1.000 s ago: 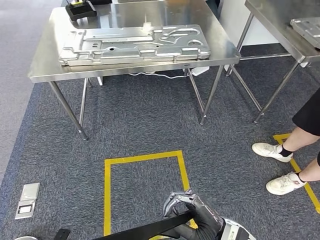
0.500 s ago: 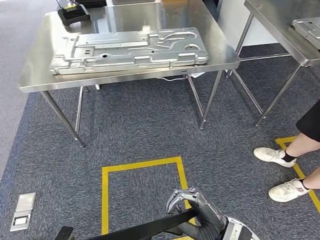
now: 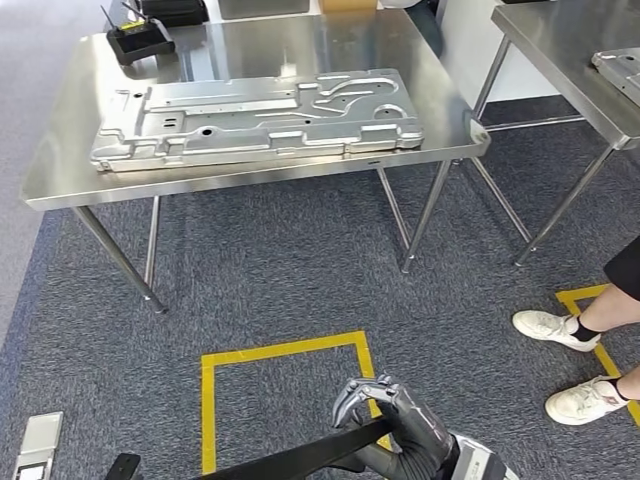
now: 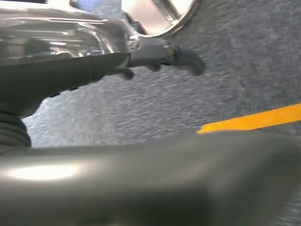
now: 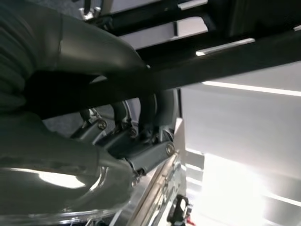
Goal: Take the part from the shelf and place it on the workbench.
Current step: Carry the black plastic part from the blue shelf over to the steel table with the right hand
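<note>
The robot's right hand (image 3: 392,425) is low down, near the bottom of the head view. Its dark fingers (image 3: 355,395) curl over the top of a long, flat black bar (image 3: 302,460) and hold it tight. In the right wrist view the same black bar (image 5: 220,59) runs across, and the grey fingers (image 5: 149,113) wrap around it.

The bar stretches off toward the robot's left side. In the left wrist view, a big dark rounded shape runs along the near edge, and the left hand (image 4: 64,75) reaches in with its thin fingers (image 4: 184,56) pointing out over the floor. I cannot tell if this hand is holding anything or not.

Ahead stands a shiny steel counter (image 3: 68,160) on thin metal legs. A big, flat, silver metal panel with bumps and holes (image 3: 256,115) lies on top of it, near the front edge. A small black device with two antennas sits at the far left corner of the counter.

The floor is dark grey carpet (image 3: 302,260). A square of yellow tape (image 3: 211,380) is stuck on it, between the robot and the counter. A small silver floor plate (image 3: 34,440) lies off to the left.

A person stands to the right in white shoes (image 3: 547,325). A second steel counter (image 3: 558,50) is at the far right.
</note>
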